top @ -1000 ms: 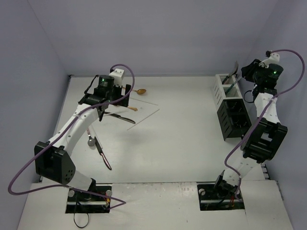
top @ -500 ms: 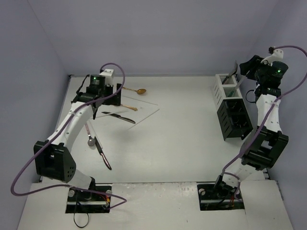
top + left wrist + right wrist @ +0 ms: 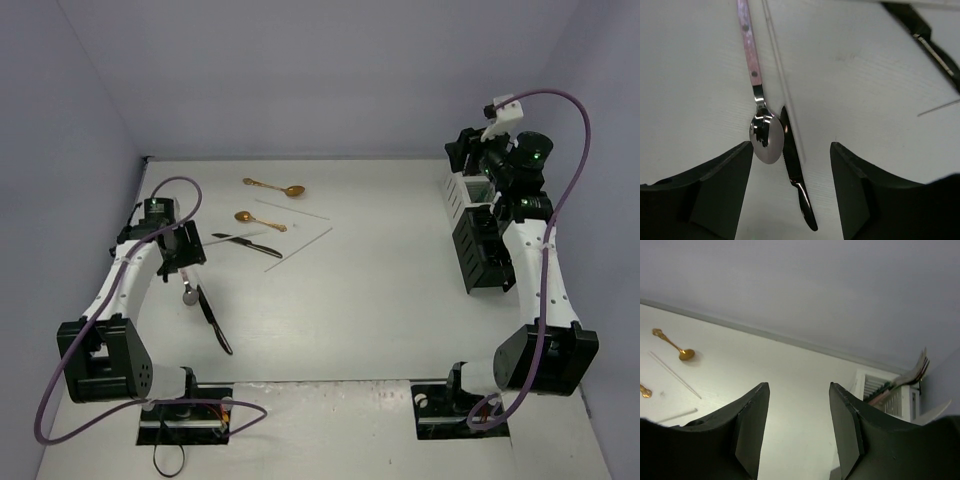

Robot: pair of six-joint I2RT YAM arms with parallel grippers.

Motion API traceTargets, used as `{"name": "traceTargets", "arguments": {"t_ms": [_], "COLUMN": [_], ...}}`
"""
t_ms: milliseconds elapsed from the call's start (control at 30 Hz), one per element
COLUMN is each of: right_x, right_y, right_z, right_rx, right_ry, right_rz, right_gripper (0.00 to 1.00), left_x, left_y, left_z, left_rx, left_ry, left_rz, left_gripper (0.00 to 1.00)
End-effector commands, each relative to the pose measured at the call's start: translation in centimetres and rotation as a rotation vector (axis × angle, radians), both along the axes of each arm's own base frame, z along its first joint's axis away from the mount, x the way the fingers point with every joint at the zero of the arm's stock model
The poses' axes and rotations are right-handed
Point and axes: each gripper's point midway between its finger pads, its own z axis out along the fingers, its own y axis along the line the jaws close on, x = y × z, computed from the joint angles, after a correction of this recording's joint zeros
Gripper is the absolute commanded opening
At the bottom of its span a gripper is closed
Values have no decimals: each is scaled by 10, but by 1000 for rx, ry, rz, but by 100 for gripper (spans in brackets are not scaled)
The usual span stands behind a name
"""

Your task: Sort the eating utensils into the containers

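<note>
Black knife: nearest item, flat on the tabletop in front of the left arm, slanted, one end just beside the spoon's bowl.
Pink-handled spoon: flat on the tabletop, bowl toward the near edge, handle running away under the left arm.
Left pincer: hangs over the spoon's bowl and the black knife; jaws moderately apart, gripping nothing.
Black holder: upright on the right side, right up against the white holder behind it.
Second knife: black-handled, flat, left of centre, well apart from both holders.
Chopsticks: four pale sticks, lying apart from each other; one slants just beside the second knife, another lies farther back.
Gold spoon: flat, between two of the chopsticks.
White holder: upright at the right rear; a fork and coloured handles stick out of it.
Right pincer: raised beside the white holder's top; jaws partly spread, empty.
Far gold spoon: flat, nearest the back wall.
</note>
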Motion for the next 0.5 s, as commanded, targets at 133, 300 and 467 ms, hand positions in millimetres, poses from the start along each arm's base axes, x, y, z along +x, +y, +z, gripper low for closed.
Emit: {"name": "traceTargets", "arguments": {"t_ms": [133, 300, 467], "right_x": [0, 5, 9], "right_y": [-16, -16, -20], "right_z": [-5, -10, -10], "right_rx": [-86, -72, -73], "right_ry": [-27, -11, -7], "right_rz": [-52, -58, -76], "right_gripper": [50, 50, 50], "left_x": [-42, -62, -85], "left_y": [-31, -60, -88], "left_z": [-41, -60, -72], "left_rx": [-198, -279, -301], "left_ry": [185, 267, 344], "left_rz": [57, 16, -36], "left_gripper": [47, 46, 46]}}
